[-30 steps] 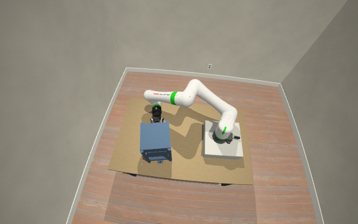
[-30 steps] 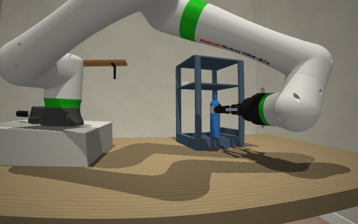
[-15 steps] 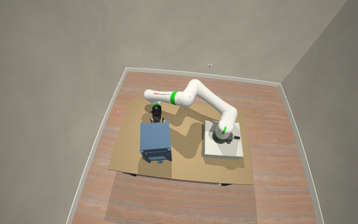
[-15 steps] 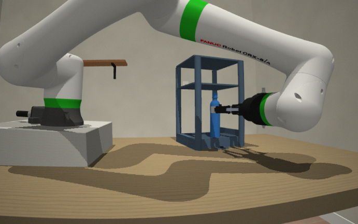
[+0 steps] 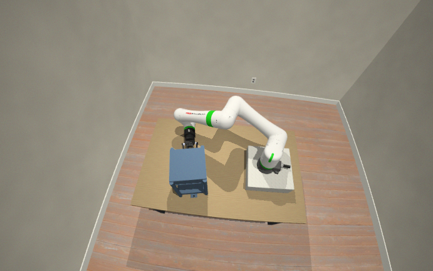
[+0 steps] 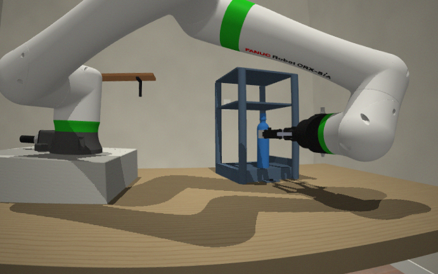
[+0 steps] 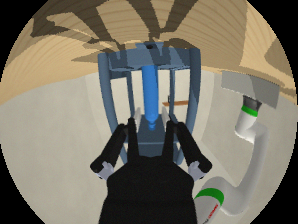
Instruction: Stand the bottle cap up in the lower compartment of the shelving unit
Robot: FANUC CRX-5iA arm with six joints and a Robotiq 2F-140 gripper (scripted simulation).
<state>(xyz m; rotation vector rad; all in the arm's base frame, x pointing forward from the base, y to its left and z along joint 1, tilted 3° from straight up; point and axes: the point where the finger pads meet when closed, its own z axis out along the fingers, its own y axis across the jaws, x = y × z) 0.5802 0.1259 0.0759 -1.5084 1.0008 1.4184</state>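
Observation:
The blue bottle (image 6: pixel 263 153) (image 7: pixel 150 90) stands cap up and looks upright in the lower compartment of the blue shelving unit (image 5: pixel 187 163) (image 6: pixel 242 136) (image 7: pixel 194 95). Its base appears to rest on the compartment floor, towards the front; its exact distance from the lip is too small to tell. The middle shelf (image 6: pixel 254 106) is above its cap. My gripper (image 5: pixel 190 145) (image 6: pixel 263 134) (image 7: pixel 151 111) is level and open, reaching in from the unit's front. Its fingertips stand on both sides of the bottle's upper body, with gaps visible in the wrist view. The bottle is hidden in the top view.
The unit's front posts, including the one (image 6: pixel 295 125) near the gripper, flank the fingers. The back stop (image 6: pixel 281 159) is behind the bottle. The robot's base stands on a pale block (image 5: pixel 253 178) (image 6: pixel 43 180) (image 7: pixel 245 85) on the wooden table (image 5: pixel 224 202) (image 6: pixel 145 252).

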